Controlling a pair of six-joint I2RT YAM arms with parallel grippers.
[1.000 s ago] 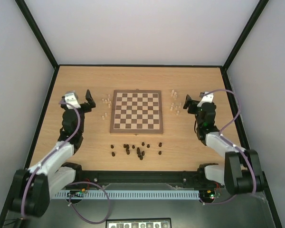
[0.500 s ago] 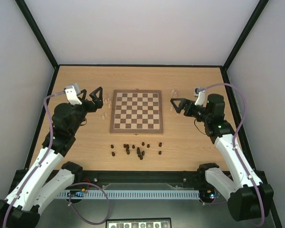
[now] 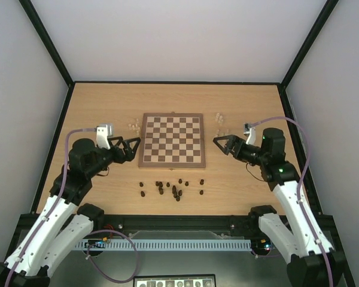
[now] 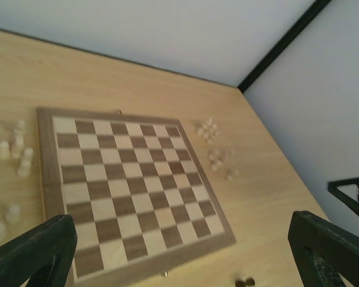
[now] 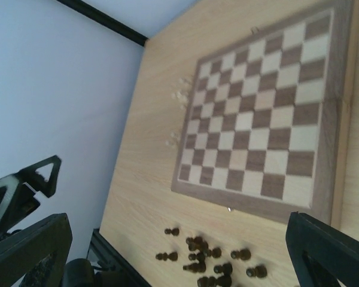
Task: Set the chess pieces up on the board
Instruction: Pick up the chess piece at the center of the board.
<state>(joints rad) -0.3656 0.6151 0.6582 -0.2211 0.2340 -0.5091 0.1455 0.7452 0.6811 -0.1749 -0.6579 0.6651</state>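
All squares of the chessboard (image 3: 172,140), at the tabletop's middle, are bare, so setup looks unstarted. Dark chessmen (image 3: 170,189) cluster toward the near edge. Cream chessmen (image 3: 133,127) sit just beside the chessboard's left and right sides. The left end effector (image 3: 131,149) and right end effector (image 3: 220,145) flank it, fingers apart and empty. Next probably comes a careful descent over one small piece.

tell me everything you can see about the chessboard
The chessboard is a square wooden board, dark brown and cream checks inside a mid-brown border. It lies flat on the light wood table, roughly central, edges parallel to the table's. Every square is bare. A tiny fitting shows at the middle of its far edge. Only the table touches it.
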